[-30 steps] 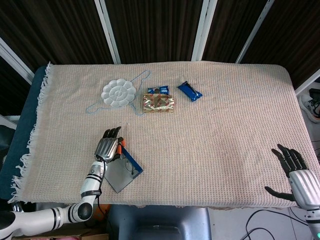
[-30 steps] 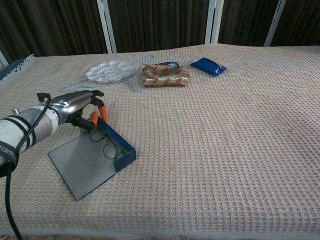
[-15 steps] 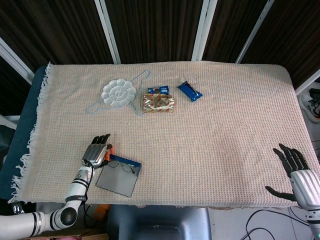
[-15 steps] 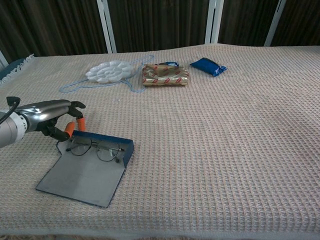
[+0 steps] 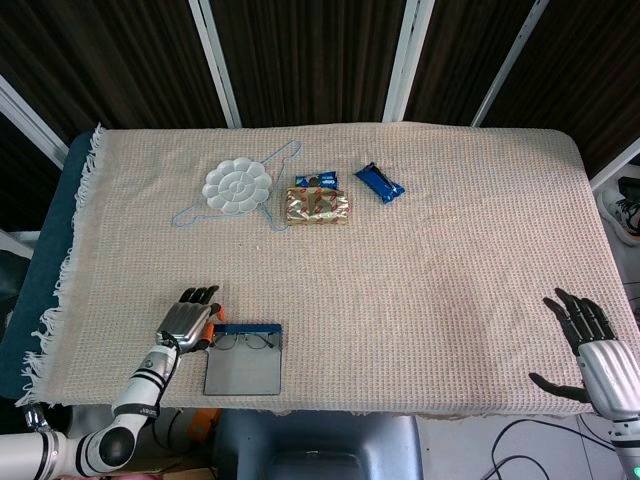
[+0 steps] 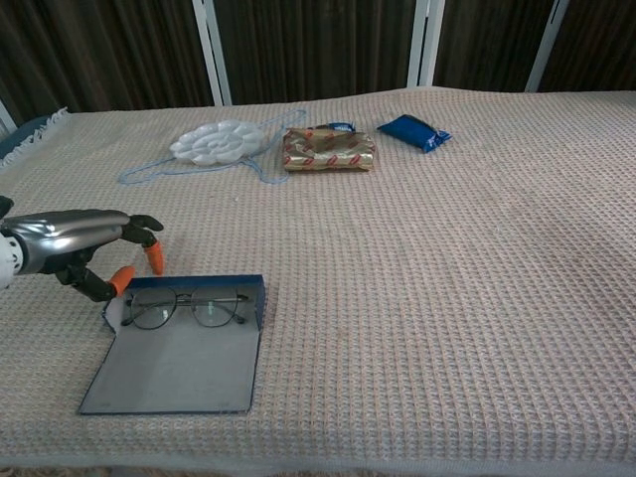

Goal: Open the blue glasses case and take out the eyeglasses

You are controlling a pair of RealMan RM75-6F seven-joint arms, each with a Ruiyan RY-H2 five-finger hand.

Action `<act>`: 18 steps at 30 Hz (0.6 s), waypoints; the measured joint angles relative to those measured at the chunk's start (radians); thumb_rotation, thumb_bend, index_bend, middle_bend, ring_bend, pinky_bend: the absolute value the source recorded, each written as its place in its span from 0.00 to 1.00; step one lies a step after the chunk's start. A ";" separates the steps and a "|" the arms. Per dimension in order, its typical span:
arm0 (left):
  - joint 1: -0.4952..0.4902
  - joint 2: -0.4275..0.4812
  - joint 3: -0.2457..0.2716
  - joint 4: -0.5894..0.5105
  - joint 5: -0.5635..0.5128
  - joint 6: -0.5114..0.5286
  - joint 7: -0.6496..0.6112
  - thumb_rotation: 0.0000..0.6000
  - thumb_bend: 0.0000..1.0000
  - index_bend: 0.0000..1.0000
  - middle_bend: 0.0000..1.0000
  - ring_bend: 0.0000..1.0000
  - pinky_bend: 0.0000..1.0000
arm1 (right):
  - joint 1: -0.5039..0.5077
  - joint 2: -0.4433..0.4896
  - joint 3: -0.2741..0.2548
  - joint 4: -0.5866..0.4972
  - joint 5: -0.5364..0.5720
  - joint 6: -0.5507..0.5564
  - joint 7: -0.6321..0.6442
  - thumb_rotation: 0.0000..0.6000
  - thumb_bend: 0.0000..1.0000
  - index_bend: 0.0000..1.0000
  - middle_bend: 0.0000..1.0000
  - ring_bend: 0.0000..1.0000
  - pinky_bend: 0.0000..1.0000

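Observation:
The blue glasses case (image 5: 243, 371) (image 6: 174, 363) lies open near the table's front left edge, its grey lid flat toward me and its blue rim on the far side. Thin-framed eyeglasses (image 5: 245, 342) (image 6: 185, 309) rest inside, just below that rim. My left hand (image 5: 186, 322) (image 6: 78, 244) is at the case's left end, its orange-tipped thumb and finger apart, the thumb touching the rim's left corner. My right hand (image 5: 596, 354) hovers past the front right corner of the table with fingers spread and nothing in it; the chest view does not show it.
At the back sit a white flower-shaped palette (image 5: 237, 186) on a light blue hanger (image 5: 280, 155), a gold-wrapped packet (image 5: 317, 205) and a blue snack pack (image 5: 380, 183). A beige woven cloth (image 5: 450, 260) covers the table.
My left hand has swung the open case counterclockwise and toward the front left. The case now lies square to the table edge. The right hand has not moved.

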 measured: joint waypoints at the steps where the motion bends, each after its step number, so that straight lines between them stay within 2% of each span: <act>1: 0.005 -0.001 -0.001 -0.001 0.021 0.008 -0.014 1.00 0.51 0.22 0.00 0.00 0.00 | 0.000 0.000 0.000 0.000 0.000 0.001 0.001 1.00 0.18 0.00 0.00 0.00 0.00; 10: 0.084 -0.016 0.022 -0.029 0.332 0.080 -0.217 1.00 0.48 0.25 0.00 0.00 0.00 | 0.001 -0.001 -0.003 -0.002 -0.005 -0.005 -0.007 1.00 0.18 0.00 0.00 0.00 0.00; 18: 0.099 -0.079 0.053 -0.001 0.361 0.109 -0.169 1.00 0.48 0.21 0.00 0.00 0.00 | 0.000 0.002 -0.005 0.000 -0.008 -0.001 -0.001 1.00 0.18 0.00 0.00 0.00 0.00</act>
